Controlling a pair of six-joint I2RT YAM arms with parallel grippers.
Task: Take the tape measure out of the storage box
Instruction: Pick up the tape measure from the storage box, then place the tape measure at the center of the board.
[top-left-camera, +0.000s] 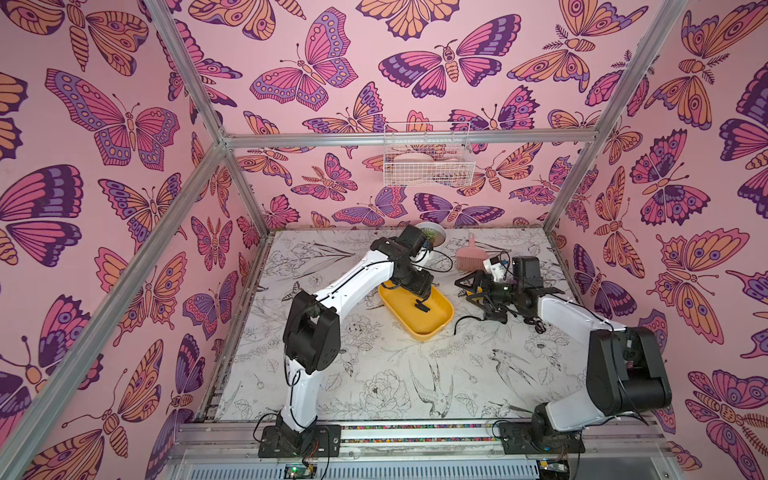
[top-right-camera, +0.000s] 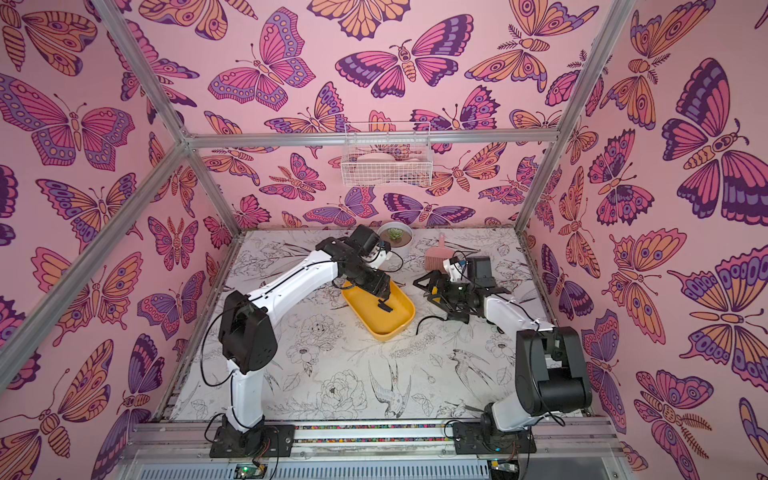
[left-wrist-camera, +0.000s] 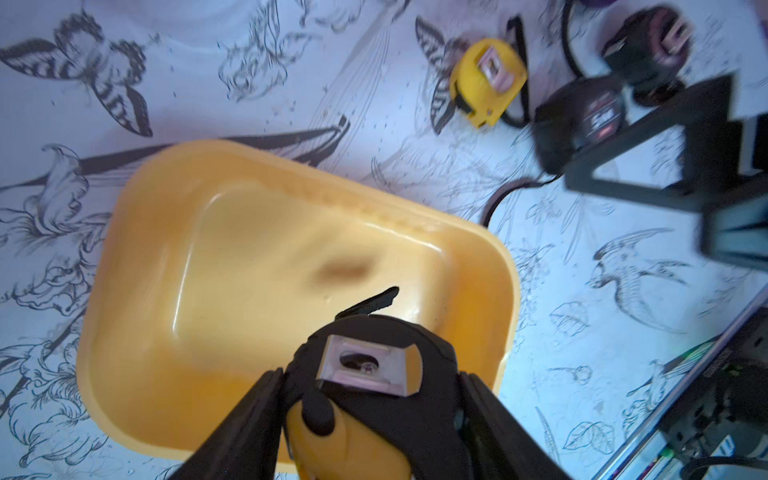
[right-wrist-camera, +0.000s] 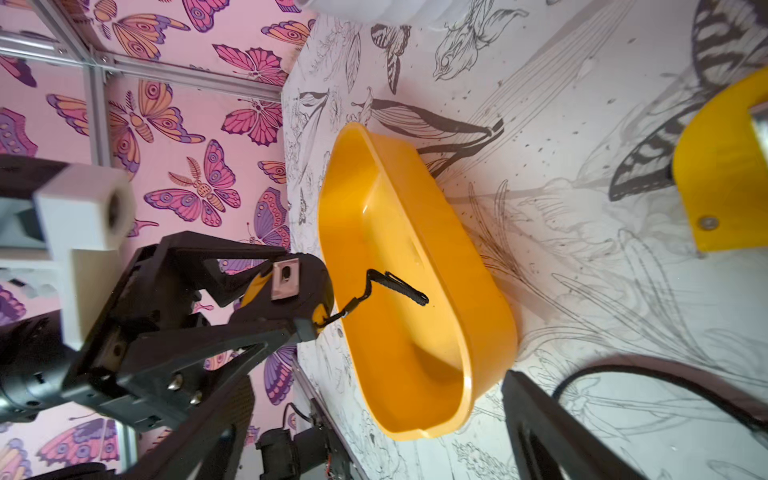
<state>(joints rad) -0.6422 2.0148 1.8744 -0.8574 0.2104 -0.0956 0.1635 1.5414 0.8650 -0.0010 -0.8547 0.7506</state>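
worktop (top-left-camera: 374, 374): the flower-and-bird printed surface that carries everything. Bare space lies around the box, so a thing lifted out can be set down close by.
storage box (top-left-camera: 411, 323): the shallow mustard-yellow tray lies flat near the middle of the worktop, open side up, which lets a hand reach it from above. Its floor looks bare.
left hand (left-wrist-camera: 370, 386): poised over the box and pointing down, clenched on the tape measure with one finger on each side of the case.
right hand (top-left-camera: 469, 293): just beside the box, jaws spread wide and grasping nothing. It is judged to be moving in to take the tape measure from the left hand.
tape measure (right-wrist-camera: 299, 299): the black-and-yellow case is in the left hand's grip. It is raised off the box's floor yet above the box, so it is judged lifted but not yet carried out.
yellow tape measure (left-wrist-camera: 486, 81) and black tape measure (left-wrist-camera: 582, 118): both rest on the worktop outside the box, near the right hand. That spot would suit a set-down.
strap (right-wrist-camera: 399, 289): the black loop hangs from the case into the box. Whether its tip touches the floor cannot be told. It could catch the rim, so a higher lift seems wise.
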